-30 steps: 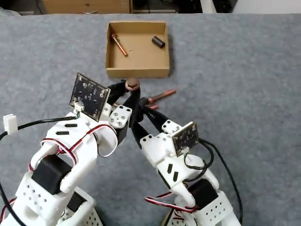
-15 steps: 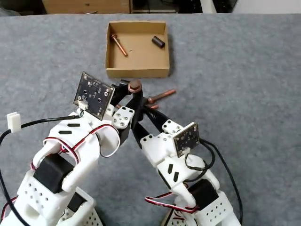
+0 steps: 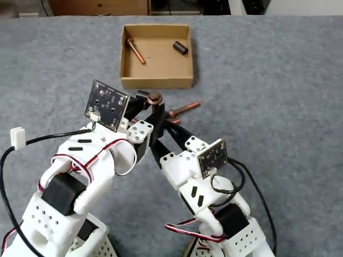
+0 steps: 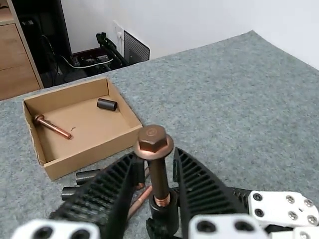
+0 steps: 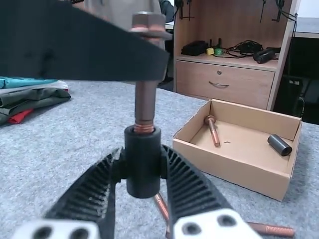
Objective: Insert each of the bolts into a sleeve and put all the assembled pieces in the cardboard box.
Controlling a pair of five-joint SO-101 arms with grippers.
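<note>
My left gripper [image 4: 155, 163] is opening around a copper bolt [image 4: 154, 144], which stands upright with its hex head on top. The bolt's threaded end sits in the mouth of a black sleeve [image 5: 142, 164], and my right gripper [image 5: 142, 158] is shut on that sleeve from below. In the high view both grippers meet just in front of the cardboard box [image 3: 156, 81], with the bolt head [image 3: 154, 98] between them. The box [image 4: 37, 144] holds one loose bolt [image 3: 135, 51] and one loose sleeve [image 3: 180, 47], lying apart.
Another bolt [image 3: 184, 109] lies on the grey felt right of the grippers. Two loose sleeves [image 4: 88, 176] lie by the box's front wall, with a further bolt [image 4: 139, 198] under my left fingers. Shelving and cables stand beyond the table's far edge.
My left gripper has begun to open, letting go of the bolt. The right arm has stayed put.
</note>
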